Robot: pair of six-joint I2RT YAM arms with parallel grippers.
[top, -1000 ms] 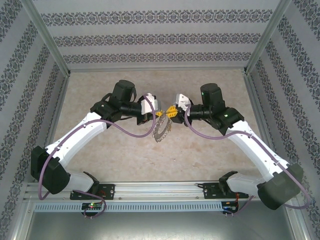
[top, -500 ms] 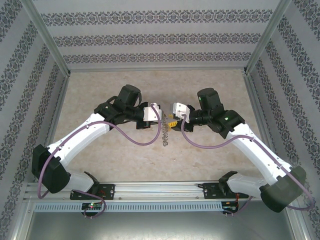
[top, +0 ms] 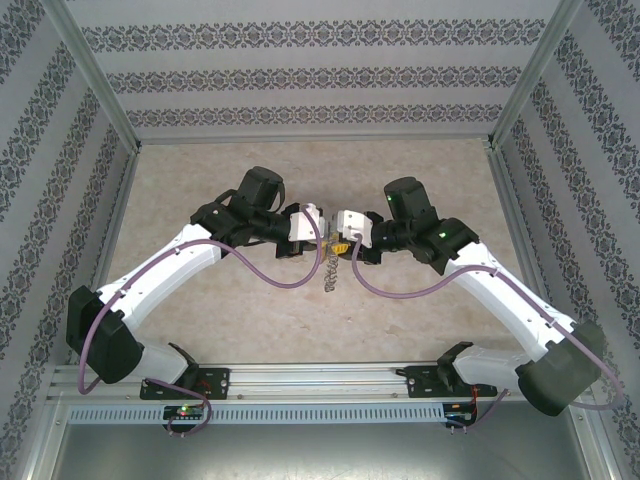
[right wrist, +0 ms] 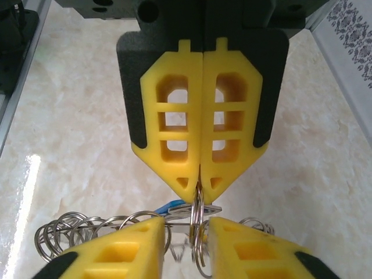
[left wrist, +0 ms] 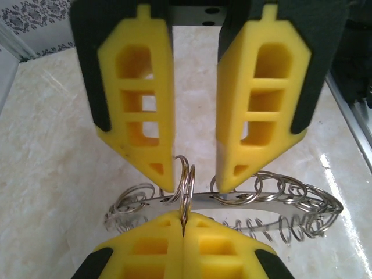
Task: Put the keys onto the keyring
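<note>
2 white arms [top: 170, 262], black joints [top: 258, 190], purple cables [top: 280, 287] (yellow latticed fingers [left wrist: 232, 116])

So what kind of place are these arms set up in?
Probably a lab test cell, not a home: a marble-look tabletop boxed in by wallpaper-patterned panels on an aluminium frame.

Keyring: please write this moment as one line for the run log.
left gripper: shut on one keyring loop | right gripper: open, astride that loop
</note>
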